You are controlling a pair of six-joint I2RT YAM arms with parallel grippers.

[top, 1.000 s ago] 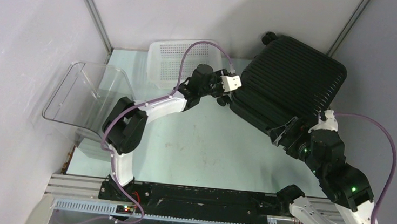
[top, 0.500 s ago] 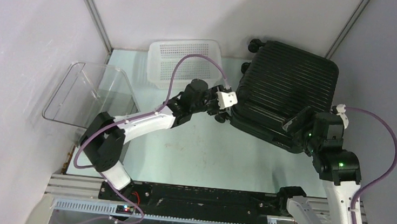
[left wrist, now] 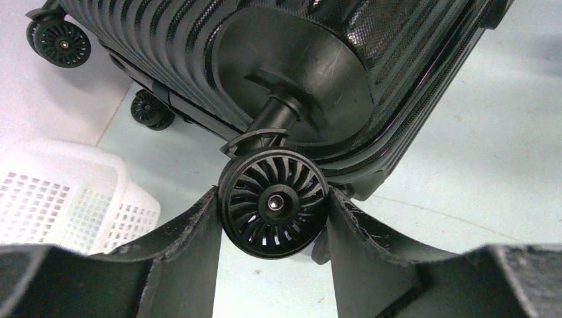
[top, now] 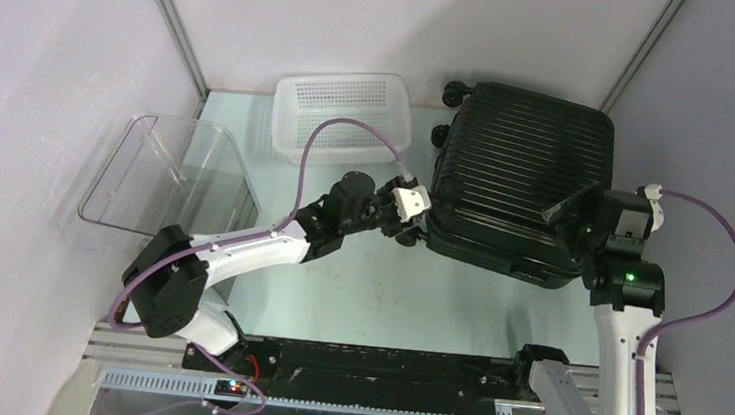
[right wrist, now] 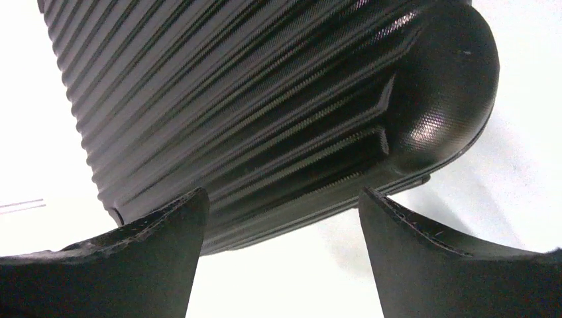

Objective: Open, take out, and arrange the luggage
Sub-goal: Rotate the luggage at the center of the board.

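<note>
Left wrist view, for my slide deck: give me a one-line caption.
Left gripper clamps a caster wheel of the black ribbed suitcase, white perforated basket beside it.

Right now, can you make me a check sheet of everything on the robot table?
Surface: pale green table, bare in the middle.
Job's things: black suitcase, shut, lying flat at the back right.
Clutter: white basket at the back; clear bin on the left. Both look empty.
Grippers: left gripper clamps a suitcase wheel; right gripper is open beside the suitcase's rounded corner, holding nothing.
Cables: purple cables loop along both arms; none looks snagged.
Surroundings: white walls and metal posts.
</note>
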